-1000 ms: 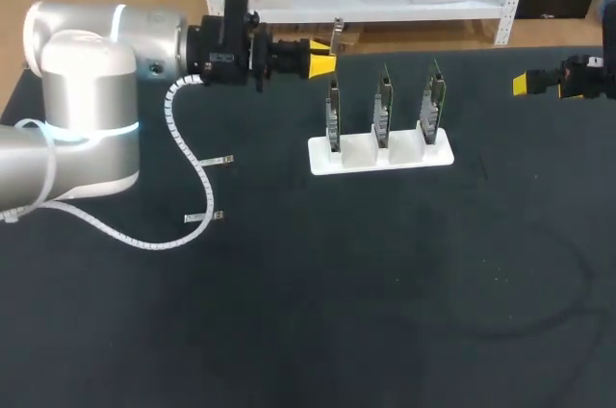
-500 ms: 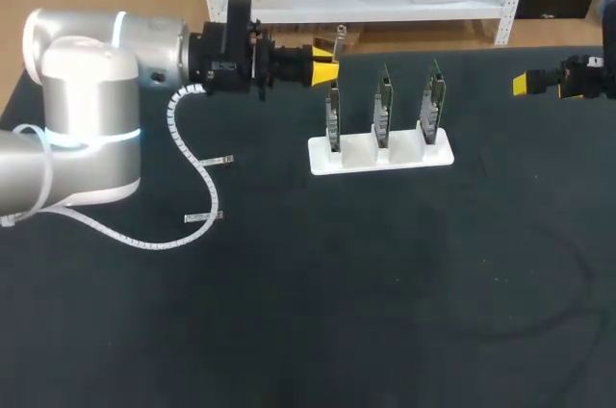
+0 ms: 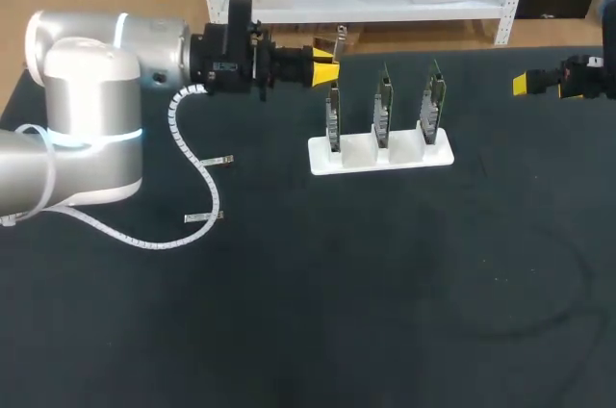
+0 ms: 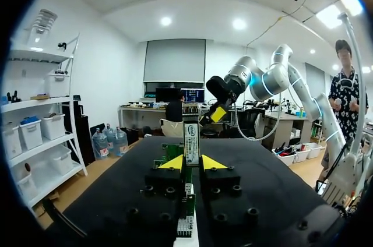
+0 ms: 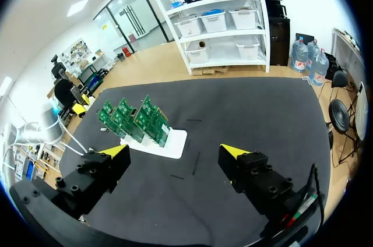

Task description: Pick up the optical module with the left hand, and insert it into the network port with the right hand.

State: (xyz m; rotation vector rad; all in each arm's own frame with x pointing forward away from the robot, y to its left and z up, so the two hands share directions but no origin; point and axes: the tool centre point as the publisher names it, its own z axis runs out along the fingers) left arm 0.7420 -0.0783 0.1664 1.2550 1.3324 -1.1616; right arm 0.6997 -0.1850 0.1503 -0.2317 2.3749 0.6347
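Observation:
My left gripper [image 3: 327, 63] hangs above the table's far side, just left of the leftmost board, shut on a slim optical module [image 3: 338, 40] that sticks up past its yellow tips. In the left wrist view the module [image 4: 191, 143] stands upright between the fingers of the left gripper [image 4: 192, 163]. A white stand [image 3: 380, 154] carries three upright green network boards [image 3: 383, 108]. At the far right edge of the table my right gripper [image 3: 523, 84] is open. In the right wrist view nothing lies between the fingers of the right gripper [image 5: 173, 152], and the boards [image 5: 131, 117] are ahead of it.
Two more small modules lie on the black table at the left, one [image 3: 220, 160] behind the other [image 3: 204, 217], near the left arm's white spiral cable [image 3: 183, 148]. The right arm [image 4: 245, 78] shows beyond the left gripper's fingers.
The left gripper with the module has shifted slightly right, toward the leftmost board, then held still. The right arm has not moved.

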